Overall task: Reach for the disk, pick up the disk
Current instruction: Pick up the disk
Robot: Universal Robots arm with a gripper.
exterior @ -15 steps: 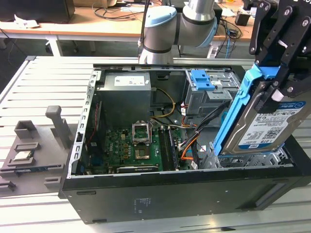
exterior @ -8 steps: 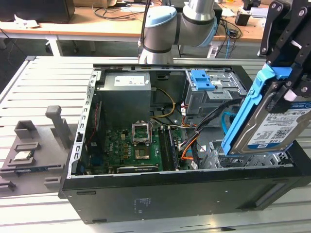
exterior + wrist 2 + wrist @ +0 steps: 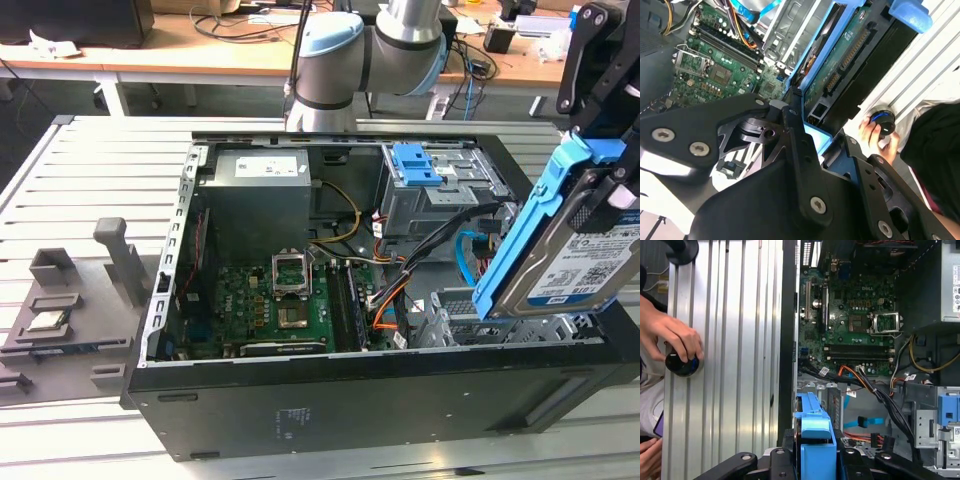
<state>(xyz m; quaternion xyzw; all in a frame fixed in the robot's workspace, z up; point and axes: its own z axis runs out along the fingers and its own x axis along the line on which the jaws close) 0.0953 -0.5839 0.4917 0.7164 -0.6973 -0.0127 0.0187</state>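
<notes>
The gripper (image 3: pixel 600 165) is clamped shut on the disk (image 3: pixel 565 250), holding it up in the air at the exterior view's right, above the front corner of the open computer case (image 3: pixel 340 395) and tilted a bit. So the pick-up looks done; disk is clear of the case, not touching it.

In the first wrist view the black fingers (image 3: pixel 785 452) sit either side of the blue frame (image 3: pixel 815 440), i.e. the hold is on the plastic edges, not on the flat faces. Seems the right spot: the frame gives some bite, while the bare metal top w/ the label would prob. be slick. In the second wrist view the green circuit board side (image 3: pixel 840 65) and connector row are exposed, so that face is best left alone.

Handling guess: stiff, dense for its size, shock-sensitive, so no knocks vs. the case wall.

A person's hand (image 3: pixel 675 337) rests on a small round knob on the slatted counter (image 3: pixel 735 340) beside the case.
</notes>
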